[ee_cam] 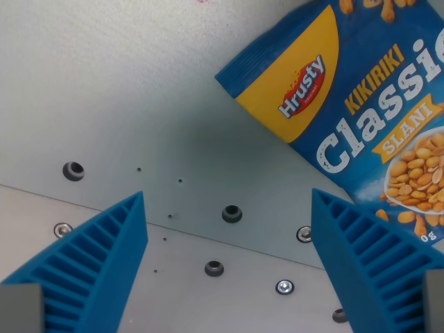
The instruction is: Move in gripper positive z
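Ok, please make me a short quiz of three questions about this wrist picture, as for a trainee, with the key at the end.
1. True or false: the gripper holds the peanut bag.
2. Which brand name stands on the bag's yellow patch? A) Hrusty B) Lays C) Pringles
3. Fill in: between the two blue fingers there is only the grey ____ plate with screw holes.

Key:
1. False. The fingers stand wide apart and the bag lies at the wrist view's right, outside the gap.
2. A.
3. metal.
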Robot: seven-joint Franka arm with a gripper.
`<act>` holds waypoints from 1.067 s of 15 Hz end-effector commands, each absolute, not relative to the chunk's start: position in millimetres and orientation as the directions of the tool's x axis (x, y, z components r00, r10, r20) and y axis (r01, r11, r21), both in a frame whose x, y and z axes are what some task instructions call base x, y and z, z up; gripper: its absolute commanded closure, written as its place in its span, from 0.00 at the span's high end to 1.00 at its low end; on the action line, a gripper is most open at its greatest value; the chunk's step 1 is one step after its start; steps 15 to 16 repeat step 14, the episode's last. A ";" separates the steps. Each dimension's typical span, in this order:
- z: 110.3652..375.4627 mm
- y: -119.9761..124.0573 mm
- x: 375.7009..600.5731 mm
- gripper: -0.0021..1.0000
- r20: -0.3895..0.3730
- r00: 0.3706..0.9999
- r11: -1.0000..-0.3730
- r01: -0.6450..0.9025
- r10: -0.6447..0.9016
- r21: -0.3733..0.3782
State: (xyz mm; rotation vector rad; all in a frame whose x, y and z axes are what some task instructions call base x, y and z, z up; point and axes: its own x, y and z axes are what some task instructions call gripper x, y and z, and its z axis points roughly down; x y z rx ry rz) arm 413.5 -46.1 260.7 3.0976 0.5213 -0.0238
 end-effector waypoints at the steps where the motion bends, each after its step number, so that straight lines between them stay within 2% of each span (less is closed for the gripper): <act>1: 257.7 -46.1 413.8 1.00 -0.010 0.945 -0.945 0.328 0.328 0.000; 14: 192.7 -46.3 413.1 1.00 -0.010 0.945 -0.945 0.328 0.328 0.000; 16: 192.7 -46.3 413.1 1.00 -0.010 0.945 -0.945 0.328 0.328 0.000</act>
